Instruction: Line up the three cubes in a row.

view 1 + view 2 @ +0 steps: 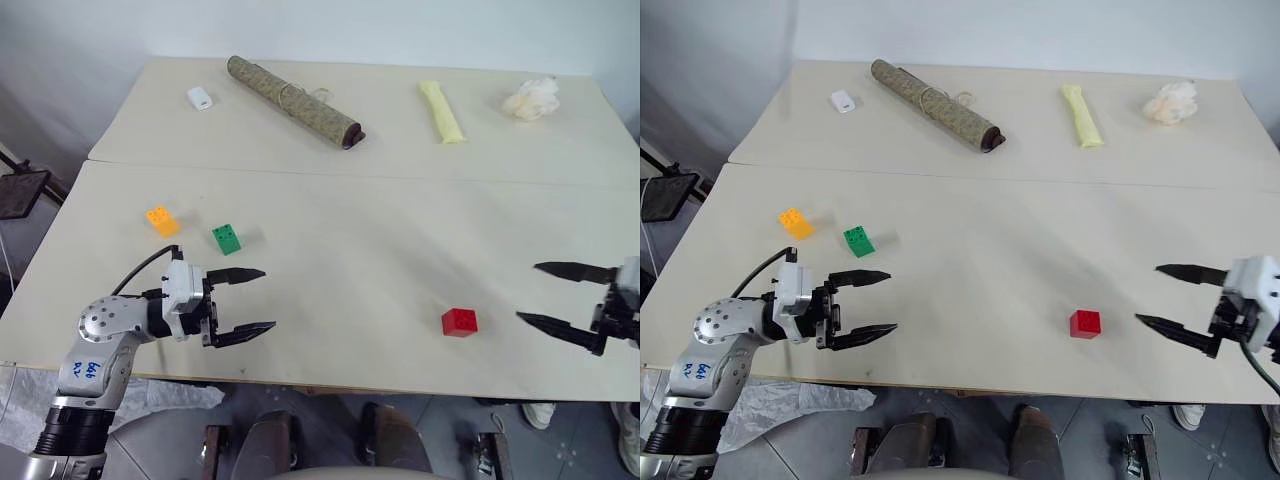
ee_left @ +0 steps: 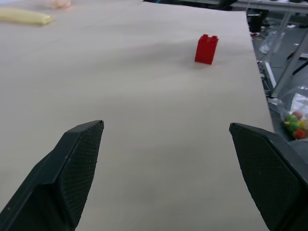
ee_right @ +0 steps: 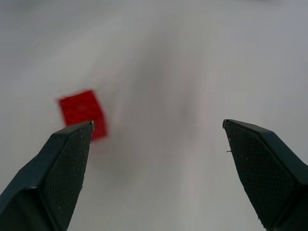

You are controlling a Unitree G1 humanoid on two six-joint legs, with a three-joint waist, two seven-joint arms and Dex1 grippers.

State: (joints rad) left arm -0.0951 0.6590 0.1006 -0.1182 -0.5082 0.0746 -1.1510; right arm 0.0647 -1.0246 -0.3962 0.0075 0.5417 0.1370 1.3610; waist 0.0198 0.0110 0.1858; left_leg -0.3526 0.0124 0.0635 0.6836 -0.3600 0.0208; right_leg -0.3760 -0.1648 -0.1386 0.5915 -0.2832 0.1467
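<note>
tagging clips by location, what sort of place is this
Probably a robot lab or test workspace: a plain beige tabletop with small studded plastic blocks, like the red one, metal stands and clutter past the table edge.

Orange cube [image 1: 162, 220], green cube [image 1: 226, 239] and red cube [image 1: 460, 322] sit on a pale beige tabletop [image 1: 350, 250]. Beyond lie a mottled olive-brown roll [image 1: 292, 101], a pale yellow tube [image 1: 441, 111], a white box [image 1: 200, 98]. Both arms' fingers [image 1: 245, 275] are black.

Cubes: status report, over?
Left gripper and right gripper: fingers open, empty. Orange cube beside green cube; red cube apart, near right gripper. Nothing lies between them.
</note>
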